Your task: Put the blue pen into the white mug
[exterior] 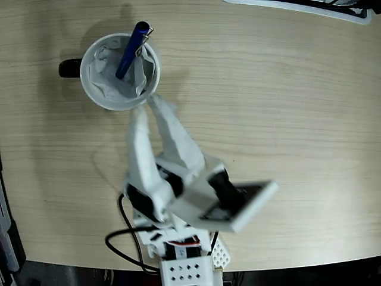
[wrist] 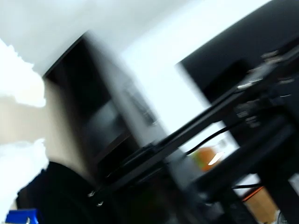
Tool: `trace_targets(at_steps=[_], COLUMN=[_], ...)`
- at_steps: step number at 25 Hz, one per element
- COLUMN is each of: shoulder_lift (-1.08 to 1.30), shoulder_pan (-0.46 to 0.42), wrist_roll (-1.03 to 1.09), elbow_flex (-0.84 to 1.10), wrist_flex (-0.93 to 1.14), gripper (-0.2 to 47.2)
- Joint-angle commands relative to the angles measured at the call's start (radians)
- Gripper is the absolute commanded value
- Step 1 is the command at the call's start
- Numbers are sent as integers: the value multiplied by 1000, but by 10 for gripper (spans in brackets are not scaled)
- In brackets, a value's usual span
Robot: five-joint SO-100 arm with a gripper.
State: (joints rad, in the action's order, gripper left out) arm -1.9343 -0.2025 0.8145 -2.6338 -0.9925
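Note:
The white mug [exterior: 90,83] stands at the upper left of the wooden table in the fixed view, its black handle [exterior: 69,68] pointing left. The blue pen [exterior: 132,50] stands inside it, leaning on the upper right of the rim with its clip end up. My gripper [exterior: 149,113] hovers just below and right of the mug, motion-blurred, its two white fingers spread open and holding nothing. The wrist view is heavily blurred: white fingers [wrist: 16,77] show at the left edge and a small blue patch [wrist: 21,217] at the bottom left corner.
A white flat object [exterior: 309,9] lies along the table's top right edge. The arm's base and a black cable [exterior: 122,244] sit at the front edge. The wrist view looks out at dark furniture and cables [wrist: 210,140] beyond the table.

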Motion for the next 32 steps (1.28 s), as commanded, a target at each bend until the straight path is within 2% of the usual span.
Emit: trace_targets(at_steps=[1, 6, 10, 13, 18, 27, 32], shoulder_lift=[-178, -337, -457, -569, -885, -1127, -1244], shoulder_pan=[60, 181, 265, 295, 296, 272, 236], wrist_roll=[-124, -345, -457, -515, -583, -690, -695], elbow_flex=[-69, -160, -167, -207, -434, -439, -434], wrist_flex=[-15, 3, 308, 577, 821, 1488, 1638], gripper=[0, 0, 0, 0, 0, 0, 0])
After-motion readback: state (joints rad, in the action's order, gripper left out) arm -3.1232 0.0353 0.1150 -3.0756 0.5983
